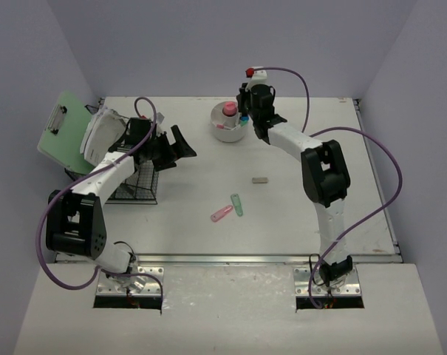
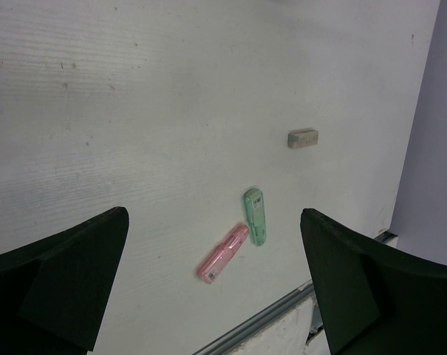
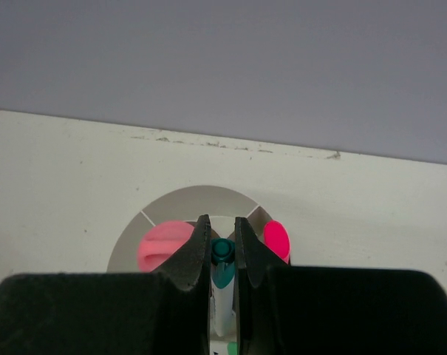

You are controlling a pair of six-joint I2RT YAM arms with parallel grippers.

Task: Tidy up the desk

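Two arms are out over the desk (image 1: pixel 193 214), the off-white tabletop filling the middle of the overhead view between lavender walls. The right gripper (image 3: pixel 223 235) sits at the upper centre of that view, directly above a white round holder (image 1: pixel 223 136), and its jaws are pinched tight on a teal-capped marker (image 3: pixel 223 255) that stands upright between them. In the wrist view a pink rounded object (image 3: pixel 164 250) shows to the left of the fingers and a bright magenta cap (image 3: pixel 276 238) to the right, both inside the holder.

Over on the left, the left gripper (image 1: pixel 175 146) hangs above the desk with its jaws spread wide and nothing between them. Beside that arm stands a black wire basket (image 1: pixel 138 188), with a green clipboard (image 1: pixel 60 129) leaning at the far left edge.

Lower centre of the desk: a pink highlighter (image 1: pixel 222 214) and a green highlighter (image 1: pixel 238 205) lie just beside each other, tips close. A small grey eraser (image 1: pixel 260 179) lies alone, up and to the right of them.
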